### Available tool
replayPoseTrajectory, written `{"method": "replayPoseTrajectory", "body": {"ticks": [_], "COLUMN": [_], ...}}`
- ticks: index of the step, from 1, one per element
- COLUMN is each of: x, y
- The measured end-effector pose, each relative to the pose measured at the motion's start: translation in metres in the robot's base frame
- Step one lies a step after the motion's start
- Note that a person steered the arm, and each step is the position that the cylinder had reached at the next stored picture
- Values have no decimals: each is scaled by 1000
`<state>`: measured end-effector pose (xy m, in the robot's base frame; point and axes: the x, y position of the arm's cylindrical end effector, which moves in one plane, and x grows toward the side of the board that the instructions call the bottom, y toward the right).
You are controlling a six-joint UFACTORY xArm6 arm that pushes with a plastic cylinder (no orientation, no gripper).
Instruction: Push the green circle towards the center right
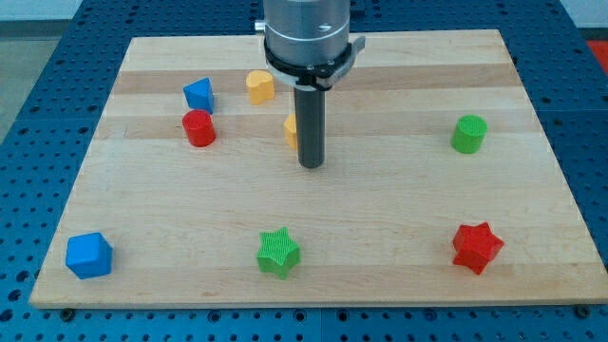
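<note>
The green circle (pixel 468 134) is a short green cylinder standing at the view's right, about mid-height on the wooden board (pixel 399 209). My tip (pixel 312 165) is near the board's centre, well to the left of the green circle and not touching it. The rod partly hides a yellow block (pixel 290 129) just to its left.
A yellow heart (pixel 259 86), a blue block (pixel 199 94) and a red cylinder (pixel 199 127) sit at the upper left. A blue cube (pixel 89 255) is at the bottom left, a green star (pixel 278 253) at the bottom centre, a red star (pixel 476 247) at the bottom right.
</note>
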<state>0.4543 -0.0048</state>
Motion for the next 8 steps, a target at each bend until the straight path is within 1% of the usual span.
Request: {"method": "replayPoseTrajectory", "body": {"ticks": [1, 2, 3, 5, 6, 7, 8], "x": [23, 42, 49, 45, 18, -28, -40], "y": [44, 120, 183, 234, 242, 242, 242]}}
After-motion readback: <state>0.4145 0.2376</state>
